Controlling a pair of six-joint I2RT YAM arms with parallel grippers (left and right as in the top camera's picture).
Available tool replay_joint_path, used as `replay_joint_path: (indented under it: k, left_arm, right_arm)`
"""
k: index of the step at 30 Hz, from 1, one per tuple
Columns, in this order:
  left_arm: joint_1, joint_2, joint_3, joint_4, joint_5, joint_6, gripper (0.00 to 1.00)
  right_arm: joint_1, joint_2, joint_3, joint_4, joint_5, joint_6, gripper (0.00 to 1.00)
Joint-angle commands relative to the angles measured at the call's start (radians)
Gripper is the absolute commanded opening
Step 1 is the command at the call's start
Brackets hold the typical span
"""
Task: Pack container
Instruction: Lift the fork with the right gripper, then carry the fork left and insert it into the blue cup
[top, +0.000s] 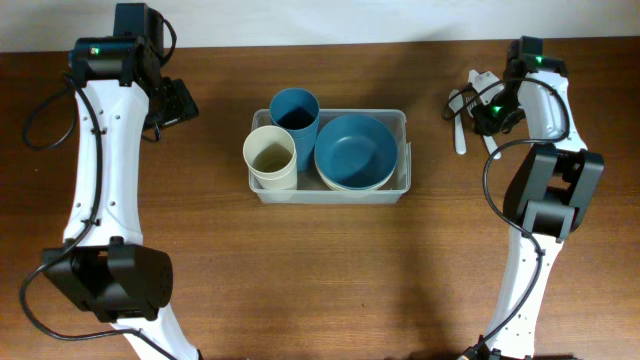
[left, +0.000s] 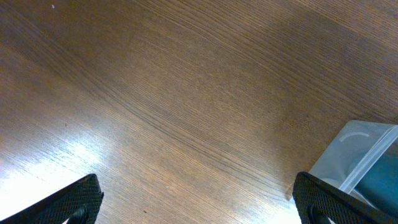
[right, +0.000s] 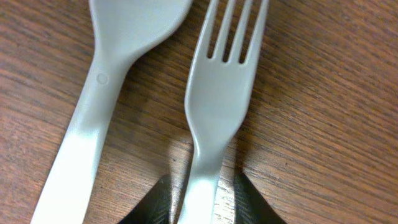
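The clear container (top: 403, 150) sits mid-table and holds a blue cup (top: 295, 108), a cream cup (top: 270, 155) and a blue bowl (top: 354, 150) nested in a cream one. Its corner shows in the left wrist view (left: 357, 146). My right gripper (top: 487, 112) is at the far right, over white utensils (top: 460, 128). In the right wrist view its jaws (right: 202, 205) hug the handle of a white fork (right: 217, 106) that lies flat on the wood. A white spoon (right: 118, 74) lies beside it. My left gripper (top: 182, 100) is open and empty (left: 198, 199) left of the container.
The brown wooden table (top: 330, 270) runs under everything. Both arms' white links stretch along the left and right sides toward the front edge. The container's right end has a narrow gap beside the bowl.
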Motion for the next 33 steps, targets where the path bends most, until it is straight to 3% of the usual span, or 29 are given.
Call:
replay_joint_path:
  k: [1, 13, 24, 33]
  left_arm:
    - [0.006, 0.008, -0.004, 0.002, -0.014, -0.011, 1.0]
    - [0.006, 0.008, -0.004, 0.002, -0.014, -0.011, 1.0]
    - [0.006, 0.008, -0.004, 0.002, -0.014, -0.011, 1.0]
    - [0.006, 0.008, -0.004, 0.002, -0.014, -0.012, 1.0]
  right_arm:
    - [0.005, 0.033, 0.005, 0.003, 0.013, 0.009, 0.22]
    - [0.005, 0.033, 0.005, 0.003, 0.013, 0.02, 0.06]
    - [0.005, 0.031, 0.025, -0.002, 0.015, 0.064, 0.04]
    - [0.01, 0.029, 0.305, -0.179, 0.016, 0.255, 0.04]
